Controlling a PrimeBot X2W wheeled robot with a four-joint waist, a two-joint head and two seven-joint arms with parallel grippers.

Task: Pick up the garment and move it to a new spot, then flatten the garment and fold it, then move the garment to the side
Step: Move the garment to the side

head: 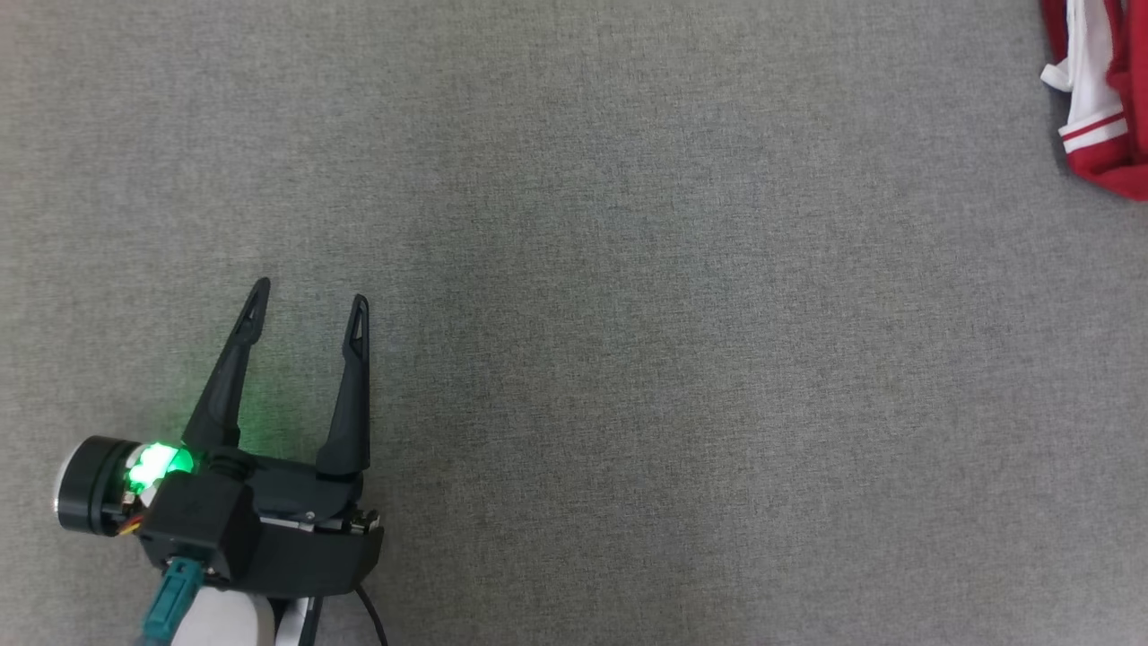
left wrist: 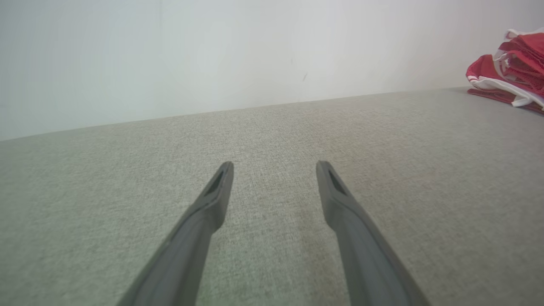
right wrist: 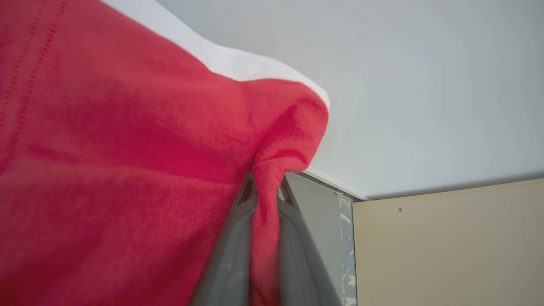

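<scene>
Cloth sits pinched in the right gripper (right wrist: pixel 267 183): its jaws are closed on a red fold of the garment (right wrist: pixel 127 148), seen against the pale wall (right wrist: pixel 425 85) with a white band (right wrist: pixel 238 63) toward 12 o'clock. In the head view the garment (head: pixel 1099 99) shows at 2 o'clock, at the far edge of the grey bench (head: pixel 628 314). The left gripper (head: pixel 311 292) sits at 8 o'clock, jaws spread wide and empty, well apart from it. From the left wrist, the heap's lower edge seems to rest on the bench.

The jersey looks light, limp and soft, so from 1 pinch point it will likely sag and bunch. A second hold on a hem or shoulder seam should spread it better for flattening.
</scene>
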